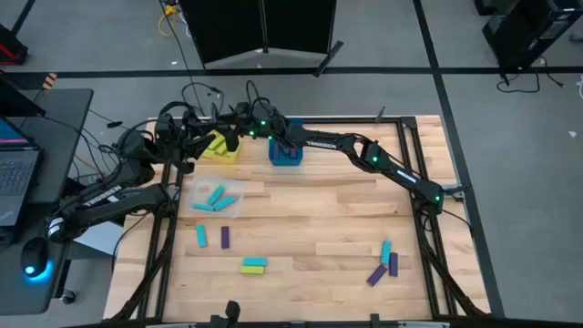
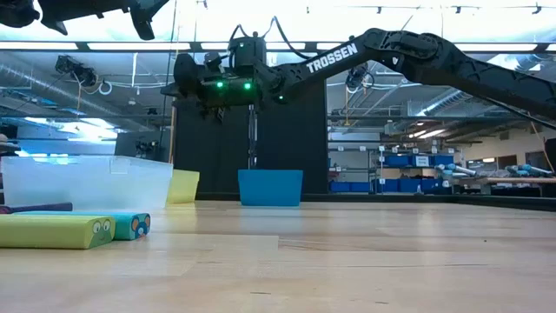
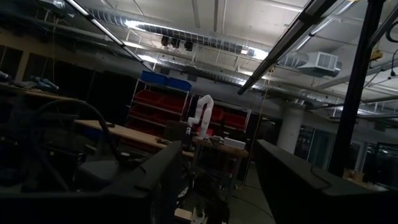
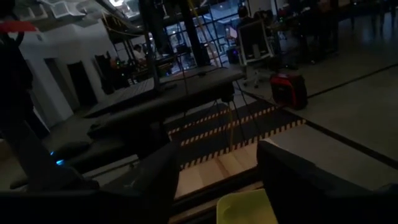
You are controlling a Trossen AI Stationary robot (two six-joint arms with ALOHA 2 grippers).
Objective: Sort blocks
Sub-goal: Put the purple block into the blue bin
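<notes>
Loose blocks lie flat on the wooden table: a teal block [image 1: 201, 237] and a purple block [image 1: 225, 237] at the near left, a lime and teal pair [image 1: 253, 265] near the front, and a teal block [image 1: 386, 250] with two purple blocks [image 1: 393, 264] at the near right. Teal blocks [image 1: 215, 198] lie in the clear bin [image 1: 235, 206]. My right gripper [image 4: 217, 149] hangs open and level over the yellow bin [image 4: 245, 208], with nothing between its fingers. My left gripper [image 3: 217, 155] is open, drawn back at the table's far left and tipped upward at the room.
The blue bin [image 1: 285, 153] stands at the far edge beside the yellow bin [image 1: 219, 148], under my right arm [image 1: 383, 162]. Cables bunch at the far left corner. A laptop [image 1: 14, 173] sits on a side desk. Bare wood spans the table's middle.
</notes>
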